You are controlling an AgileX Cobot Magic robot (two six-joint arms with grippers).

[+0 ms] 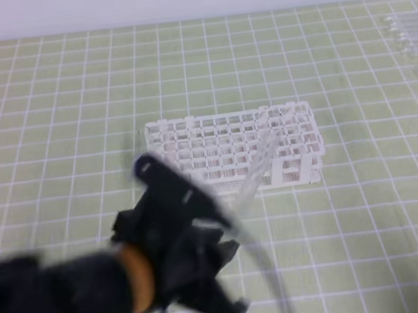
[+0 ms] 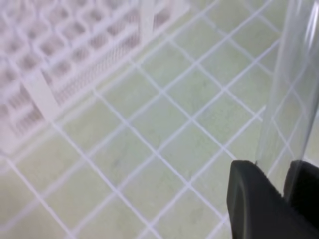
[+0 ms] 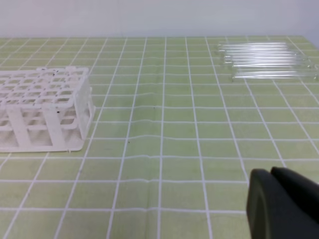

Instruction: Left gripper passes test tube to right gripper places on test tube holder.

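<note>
one test tube (image 1: 259,167) is pinched in the left gripper (image 2: 285,196), its long axis rising steeply toward the test tube holder (image 1: 231,148). the right gripper (image 3: 271,191), jaws pressed together, waits well apart to the right.

Clear, glossy glass test tube (image 2: 294,74); white plastic test tube holder (image 1: 231,150); matt black pincer fingers (image 2: 254,204); smooth green gridded worktop (image 3: 164,139).
</note>
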